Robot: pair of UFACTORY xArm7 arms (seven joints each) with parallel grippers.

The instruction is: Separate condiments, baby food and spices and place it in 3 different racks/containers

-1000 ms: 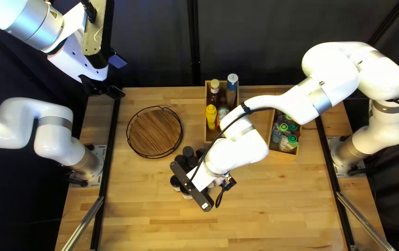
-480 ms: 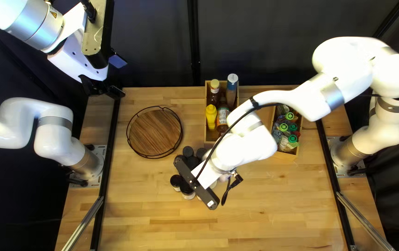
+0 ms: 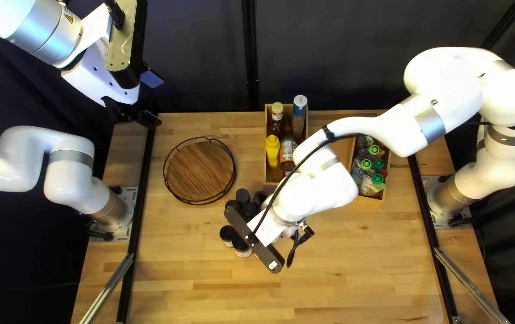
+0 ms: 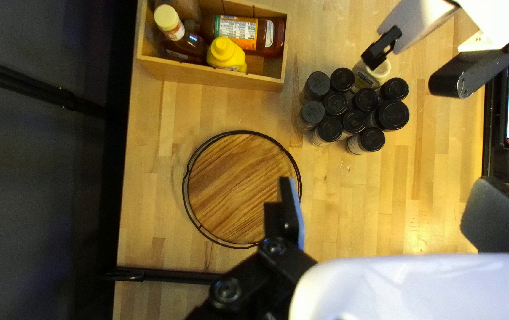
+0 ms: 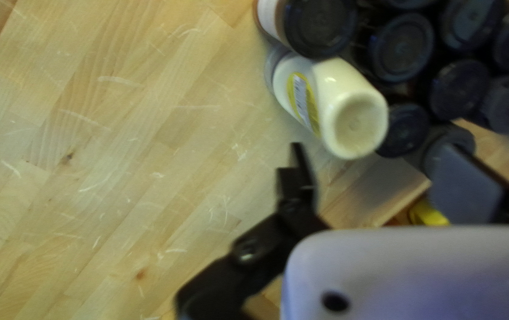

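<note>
The right gripper is reaching over the jars, its fingers standing apart with nothing held. The pale bottle is standing just ahead of its fingertips, on the near edge of the cluster. Black-lidded jars are crowding the bottle along one side, and one finger is overlapping a lid in the right wrist view, so contact there is impossible to tell. In the top left view, the right arm is hiding part of the jars.

The left gripper is hanging near the table's far left corner, fingers spread and empty. The round tray is lying between it and the jars. Beyond the jars, a box is holding the yellow bottle and sauce bottles. Farther right, a second box is holding green-capped pouches.
</note>
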